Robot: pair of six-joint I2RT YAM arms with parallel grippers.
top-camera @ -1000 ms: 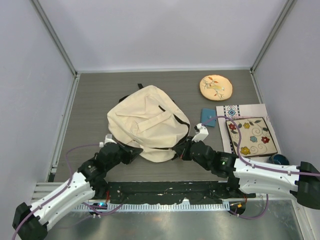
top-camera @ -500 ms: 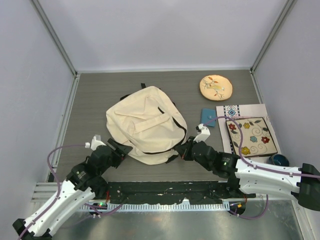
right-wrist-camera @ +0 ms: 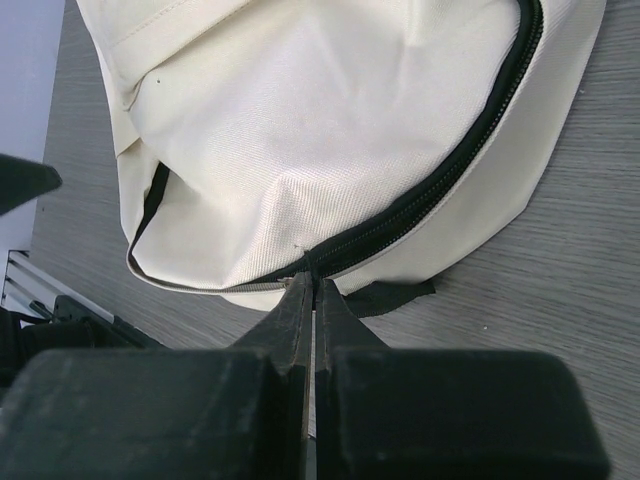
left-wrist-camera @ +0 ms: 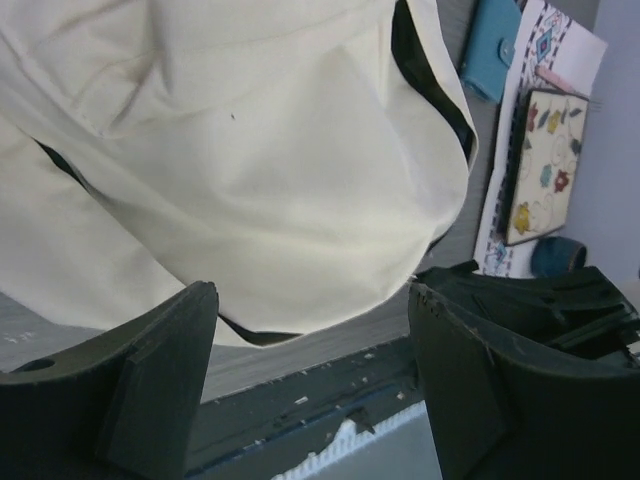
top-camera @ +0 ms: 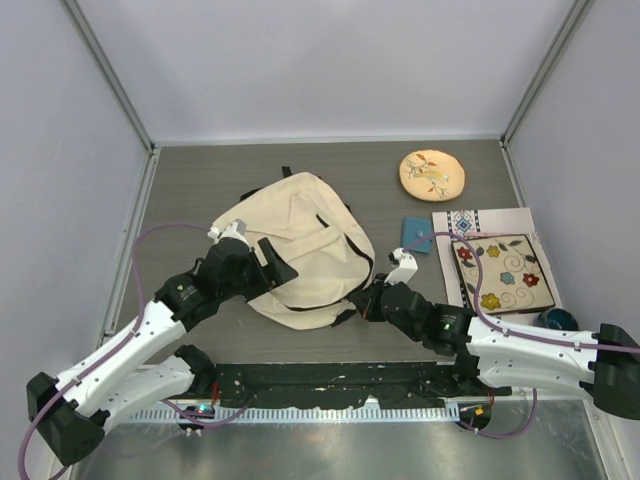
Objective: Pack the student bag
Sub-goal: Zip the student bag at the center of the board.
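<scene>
One student bag (top-camera: 300, 245) lies mid-table, nearer the front edge. The left pincer (left-wrist-camera: 312, 335) gapes wide over it, holding nothing. The right pincer (right-wrist-camera: 311, 288) is pinched onto its zipper (right-wrist-camera: 450, 170). One round disc (top-camera: 432, 174) and one floral mat (top-camera: 503, 273) lie by the right edge.

Bright even light, soft shadow beneath student bag (top-camera: 310, 225), blurry wrist-view foregrounds.

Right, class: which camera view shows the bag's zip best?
The right wrist view: close up, the black zip curves across the cream bag into the shut right gripper. The top view shows only a thin dark line; the left wrist view, just a short dark stretch.
</scene>
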